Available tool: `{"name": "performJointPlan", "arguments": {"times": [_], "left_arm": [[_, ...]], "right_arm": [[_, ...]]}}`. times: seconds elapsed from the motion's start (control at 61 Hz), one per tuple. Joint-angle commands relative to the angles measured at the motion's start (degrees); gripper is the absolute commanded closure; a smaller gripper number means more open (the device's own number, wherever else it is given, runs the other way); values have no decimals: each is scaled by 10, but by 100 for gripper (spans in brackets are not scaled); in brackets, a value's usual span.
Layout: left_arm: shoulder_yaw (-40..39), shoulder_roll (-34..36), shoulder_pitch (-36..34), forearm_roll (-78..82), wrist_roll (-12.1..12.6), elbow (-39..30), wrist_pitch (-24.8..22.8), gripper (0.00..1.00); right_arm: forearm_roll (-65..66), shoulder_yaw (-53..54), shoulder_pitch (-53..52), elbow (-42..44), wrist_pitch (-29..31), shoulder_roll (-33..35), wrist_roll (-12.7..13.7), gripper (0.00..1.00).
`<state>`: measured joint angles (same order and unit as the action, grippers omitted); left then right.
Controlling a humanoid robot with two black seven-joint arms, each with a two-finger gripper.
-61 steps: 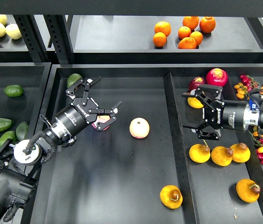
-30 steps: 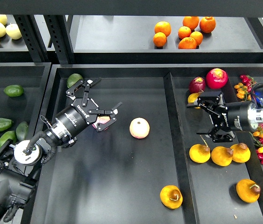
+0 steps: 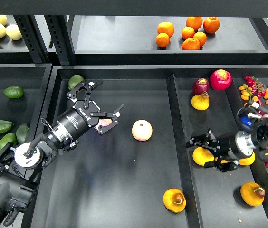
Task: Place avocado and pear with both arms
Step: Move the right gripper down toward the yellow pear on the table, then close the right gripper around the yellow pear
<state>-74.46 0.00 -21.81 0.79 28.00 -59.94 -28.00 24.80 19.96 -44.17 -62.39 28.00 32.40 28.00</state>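
A dark green oval avocado point(image 3: 14, 91) lies in the left bin, well left of my left gripper point(image 3: 108, 97). That gripper is open and empty above the middle tray point(image 3: 124, 190), over a pink apple point(image 3: 104, 124) that it partly hides. A yellow-orange pear point(image 3: 198, 156) is the leftmost of a row of three in the right tray point(image 3: 219, 209). My right gripper point(image 3: 205, 153) is low and open, one finger on each side of this pear. I cannot tell whether the fingers touch it.
A second green avocado point(image 3: 75, 80) sits at the middle tray's back left, and a pink-yellow apple point(image 3: 142, 130) and a pear point(image 3: 174, 200) lie in that tray. More pears point(image 3: 253, 194) and red fruit point(image 3: 220, 79) fill the right tray, and small tomatoes the bin to its right. Oranges point(image 3: 191, 33) are on the shelf.
My right gripper has come down and toward the front, from beside the back pear to the leftmost pear of the row. My left arm has not moved.
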Motion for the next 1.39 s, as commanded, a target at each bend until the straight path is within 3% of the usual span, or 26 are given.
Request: {"name": "performJointPlan", "arguments": {"times": [0.0, 0.541, 1.378], "left_arm": [[0, 0, 0, 0, 0, 1, 0, 2], [0, 0, 0, 1, 0, 4, 0, 2], [0, 0, 0, 1, 0, 4, 0, 2]], "right_arm": [[27, 0, 23, 21, 0, -25, 0, 1], [57, 1, 64, 74, 0, -95, 0, 2], [68, 3, 98, 107, 0, -137, 0, 3]]}}
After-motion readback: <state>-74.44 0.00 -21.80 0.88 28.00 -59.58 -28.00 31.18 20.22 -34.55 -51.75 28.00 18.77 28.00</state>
